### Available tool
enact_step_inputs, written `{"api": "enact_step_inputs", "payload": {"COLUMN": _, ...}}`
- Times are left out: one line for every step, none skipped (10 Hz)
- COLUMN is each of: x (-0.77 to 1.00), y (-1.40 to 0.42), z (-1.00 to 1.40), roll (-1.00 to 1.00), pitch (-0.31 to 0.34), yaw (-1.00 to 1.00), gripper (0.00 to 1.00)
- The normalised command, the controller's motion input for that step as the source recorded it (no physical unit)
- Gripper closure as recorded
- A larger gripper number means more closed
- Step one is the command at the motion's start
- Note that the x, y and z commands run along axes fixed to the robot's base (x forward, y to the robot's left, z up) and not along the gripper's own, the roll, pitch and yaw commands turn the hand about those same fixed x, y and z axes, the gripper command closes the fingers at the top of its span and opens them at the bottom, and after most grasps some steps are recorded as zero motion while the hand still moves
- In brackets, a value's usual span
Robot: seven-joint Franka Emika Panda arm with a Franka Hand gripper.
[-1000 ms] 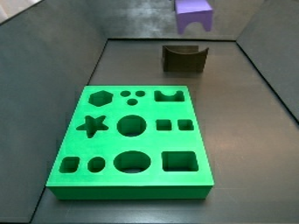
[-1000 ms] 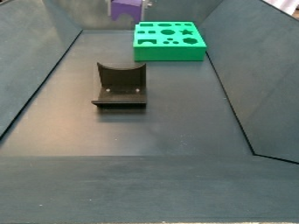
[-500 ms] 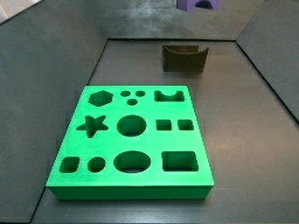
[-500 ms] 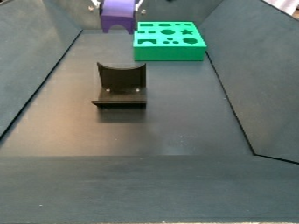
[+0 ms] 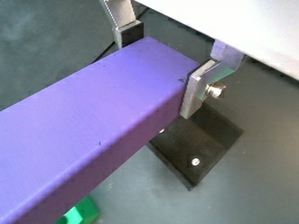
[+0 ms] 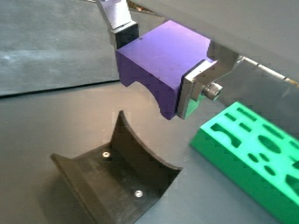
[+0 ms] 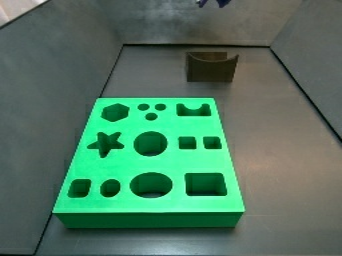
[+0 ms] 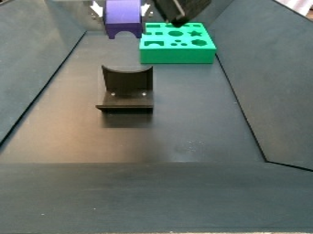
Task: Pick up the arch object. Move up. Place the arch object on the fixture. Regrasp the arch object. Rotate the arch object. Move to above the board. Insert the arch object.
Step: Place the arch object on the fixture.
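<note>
Aloft, hand [image 6: 163,63] clamped on the arch object [image 6: 162,63] (held level), above the fixture [image 6: 114,179], beside the board [image 6: 251,153]

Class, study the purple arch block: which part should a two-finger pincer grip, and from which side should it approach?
Grip the arch object across its two long flat sides, approaching from above, opposite the arched cut-out. Those faces are parallel and smooth, so the plates seat flush. The pincer holds it exactly so, above the fixture.

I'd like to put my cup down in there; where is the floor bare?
Widest bare floor: the near stretch in front of the fixture. Another bare strip runs between fixture and board. The far end is crowded: the gripper holds the arch object raised there.
</note>
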Motion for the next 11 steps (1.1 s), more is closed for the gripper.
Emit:
{"api": "enact_step_inputs", "payload": {"x": 0.07, "y": 0.04, "z": 0.0, "roll": -0.22, "pitch": 0.098, "yaw": -0.15, "gripper": 1.0}}
{"api": "enact_step_inputs", "payload": {"x": 0.1, "y": 0.06, "z": -1.0, "roll": -1.0, "pitch": 0.029, "yaw": -0.16, "gripper": 1.0}}
{"api": "enact_step_inputs", "payload": {"x": 0.11, "y": 0.07, "z": -1.0, "roll": -1.0, "pitch": 0.01, "yaw": -0.16, "gripper": 1.0}}
{"api": "enact_step_inputs", "payload": {"x": 0.12, "y": 0.07, "z": -1.0, "roll": -1.0, "pitch": 0.032, "yaw": -0.15, "gripper": 1.0}}
{"api": "enact_step_inputs", "payload": {"x": 0.13, "y": 0.08, "z": -1.0, "roll": -1.0, "pitch": 0.046, "yaw": -0.15, "gripper": 1.0}}
{"api": "enact_step_inputs", "payload": {"x": 0.13, "y": 0.08, "z": -1.0, "roll": -1.0, "pitch": 0.05, "yaw": -0.16, "gripper": 1.0}}
{"api": "enact_step_inputs", "payload": {"x": 0.14, "y": 0.09, "z": -1.0, "roll": -0.91, "pitch": 0.041, "yaw": -0.16, "gripper": 1.0}}
{"api": "enact_step_inputs", "payload": {"x": 0.15, "y": 0.1, "z": -1.0, "roll": -0.75, "pitch": 0.029, "yaw": -0.14, "gripper": 1.0}}
{"api": "enact_step_inputs", "payload": {"x": 0.17, "y": 0.11, "z": -1.0, "roll": -0.53, "pitch": 0.024, "yaw": -0.13, "gripper": 1.0}}
{"api": "enact_step_inputs", "payload": {"x": 0.18, "y": 0.12, "z": -1.0, "roll": -0.36, "pitch": 0.022, "yaw": -0.11, "gripper": 1.0}}
{"api": "enact_step_inputs", "payload": {"x": 0.19, "y": 0.11, "z": -1.0, "roll": -0.23, "pitch": 0.021, "yaw": -0.1, "gripper": 1.0}}
